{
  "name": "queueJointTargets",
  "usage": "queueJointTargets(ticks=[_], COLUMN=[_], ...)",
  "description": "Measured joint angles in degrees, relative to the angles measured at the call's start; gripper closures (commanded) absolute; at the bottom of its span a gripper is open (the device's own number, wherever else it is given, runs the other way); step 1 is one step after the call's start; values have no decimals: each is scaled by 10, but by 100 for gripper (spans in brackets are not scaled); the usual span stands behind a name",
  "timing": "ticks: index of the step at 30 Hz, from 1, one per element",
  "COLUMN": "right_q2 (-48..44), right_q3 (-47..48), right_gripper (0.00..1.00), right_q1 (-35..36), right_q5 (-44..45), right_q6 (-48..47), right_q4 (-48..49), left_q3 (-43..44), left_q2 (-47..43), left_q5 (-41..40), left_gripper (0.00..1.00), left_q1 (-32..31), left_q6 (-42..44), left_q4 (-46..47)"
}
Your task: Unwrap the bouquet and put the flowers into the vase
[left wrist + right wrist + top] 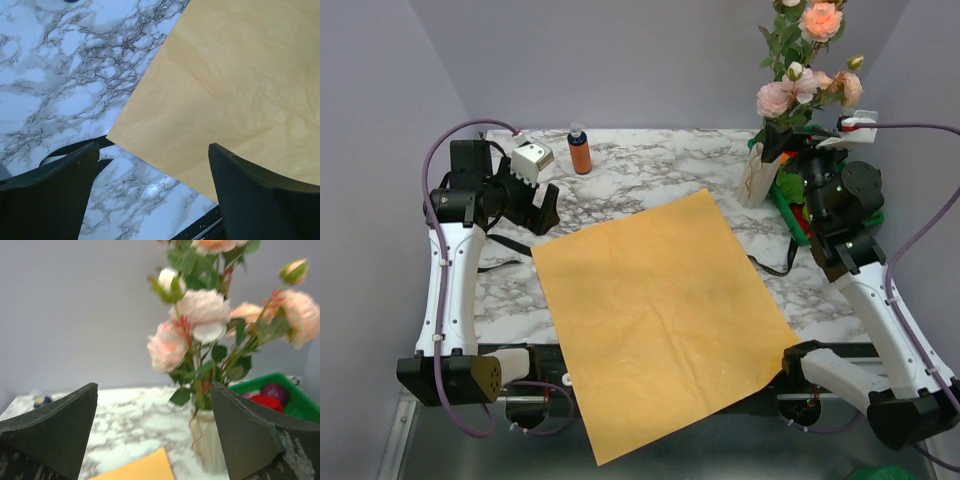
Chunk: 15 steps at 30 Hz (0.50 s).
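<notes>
well, my left gripper point(153, 145) and right gripper point(154, 386) gape wide, empty. flowers point(800, 75) in the vase point(757, 178) at the tabletop's point(650, 170) far right corner: light, floppy; i'd pinch stems low.

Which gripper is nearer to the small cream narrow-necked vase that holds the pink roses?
Right. The right gripper stands open close beside the vase, just to its right. The left gripper, also open, is far to the vase's left, beyond the large orange paper sheet.
</notes>
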Motion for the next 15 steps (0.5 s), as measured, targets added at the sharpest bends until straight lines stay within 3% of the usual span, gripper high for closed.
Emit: queueJointTargets(ticks=[8, 15], right_q2=[-93, -141], right_q3=[-66, -87], right_gripper=[0, 0], right_q1=[14, 15], right_q5=[-113, -160], right_q6=[64, 94], right_q4=[-174, -232], left_q3=[-38, -65], left_q2=[-20, -39], left_q5=[1, -4], left_gripper=[1, 1], left_q1=[0, 0], left_q6=[-35, -61], left_q4=[35, 66])
